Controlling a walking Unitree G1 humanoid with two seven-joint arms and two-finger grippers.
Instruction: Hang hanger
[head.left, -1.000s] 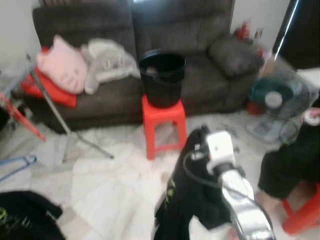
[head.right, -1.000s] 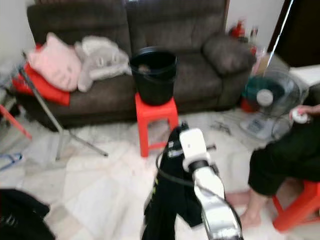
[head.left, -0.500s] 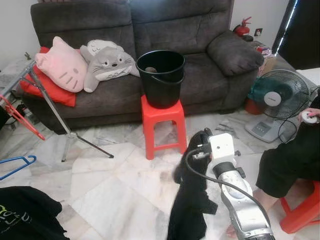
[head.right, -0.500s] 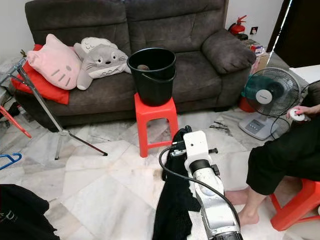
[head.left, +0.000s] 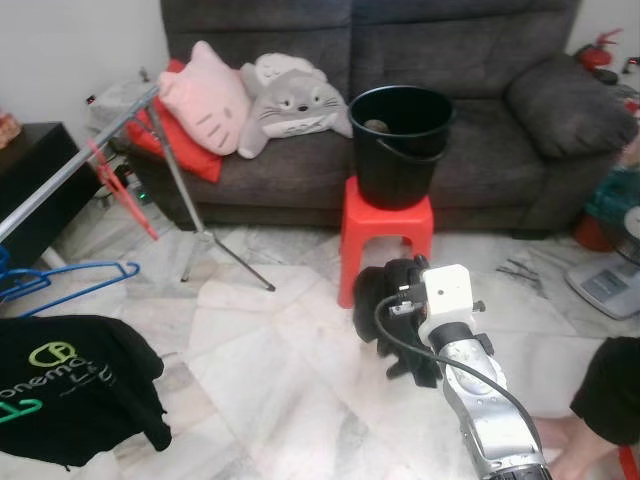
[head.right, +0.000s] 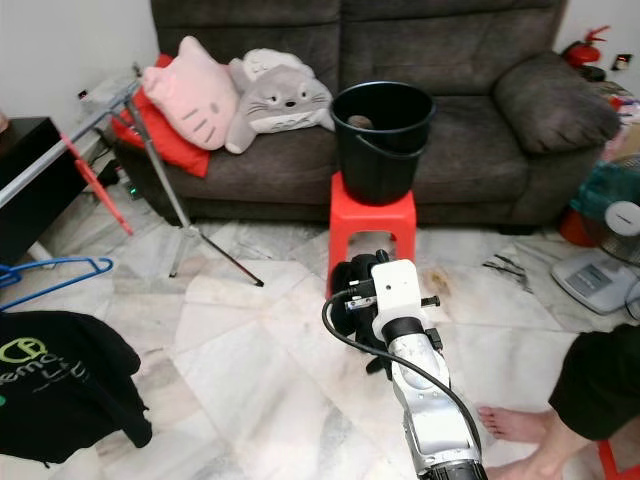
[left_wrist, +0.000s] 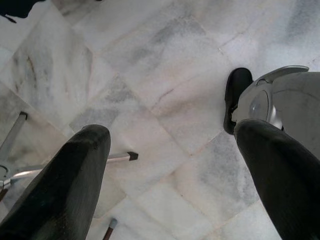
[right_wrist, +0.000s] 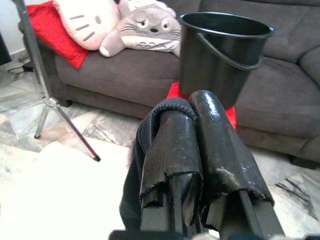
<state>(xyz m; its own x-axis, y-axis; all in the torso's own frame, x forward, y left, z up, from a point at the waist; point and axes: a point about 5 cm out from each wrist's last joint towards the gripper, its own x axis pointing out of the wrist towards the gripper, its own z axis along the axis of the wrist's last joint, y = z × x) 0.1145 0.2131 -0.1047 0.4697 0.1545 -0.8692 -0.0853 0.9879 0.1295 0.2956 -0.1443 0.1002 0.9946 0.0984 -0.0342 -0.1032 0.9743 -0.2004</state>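
The right gripper (head.left: 385, 320) sits just right of centre in the lower half of the left eye view, at the end of a silver arm that comes up from the bottom edge. Its fingers (right_wrist: 220, 145) are pressed together on a bunched black cloth (head.left: 378, 305), which hangs in a small clump in front of the red stool (head.left: 388, 225). In the right wrist view the cloth wraps over the left finger's tip.

The left gripper (left_wrist: 165, 170) points down at the marble floor (left_wrist: 165, 60); its two fingers are spread wide with nothing between them.

A blue hanger (head.left: 65, 280) shows at the left edge of the left eye view, below the slanted rail of a drying rack (head.left: 60, 180), which runs from the left edge up toward the sofa (head.left: 480, 130). A red hanger (head.left: 122, 190) hangs on that rail. A black shirt (head.left: 75, 385) with a green print fills the lower left corner.

On the stool stands a black bucket (head.left: 400, 145). Two plush cushions, a pink one (head.left: 205, 95) and a grey one (head.left: 290, 100), lie on the sofa at upper left. A fan (head.right: 610, 230) stands at the right edge, and a person's bare foot (head.right: 515, 420) rests on the floor at lower right.
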